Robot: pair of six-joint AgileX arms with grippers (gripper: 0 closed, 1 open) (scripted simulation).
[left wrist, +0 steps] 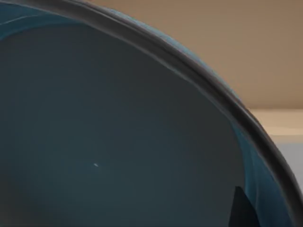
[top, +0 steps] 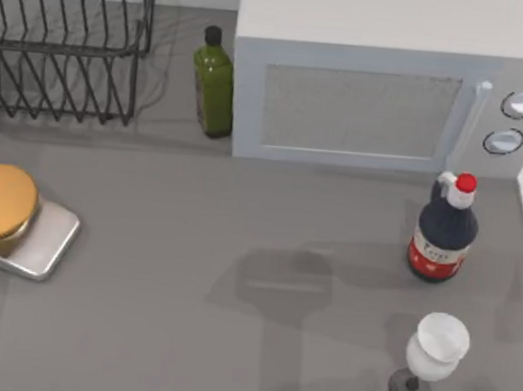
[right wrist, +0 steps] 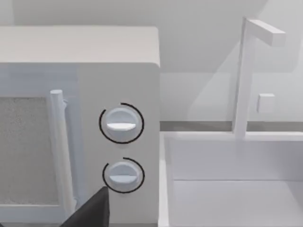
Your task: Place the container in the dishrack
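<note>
The container (left wrist: 118,142), round and smooth (blue inside, dark rim), sits close before the left wrist camera, tilted; I cannot tell its grip. The black wire dishrack (top: 65,44) stands far left, by a green bottle (top: 214,83).

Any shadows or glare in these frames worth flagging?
Top view: a soft dark shadow patch on the table mid-frame, and the dishrack throws faint bar shadows. Left wrist view: the bowl sits very close, evenly lit, one tiny bright speck. Right wrist view: the microwave is flatly lit, no glare.
</note>
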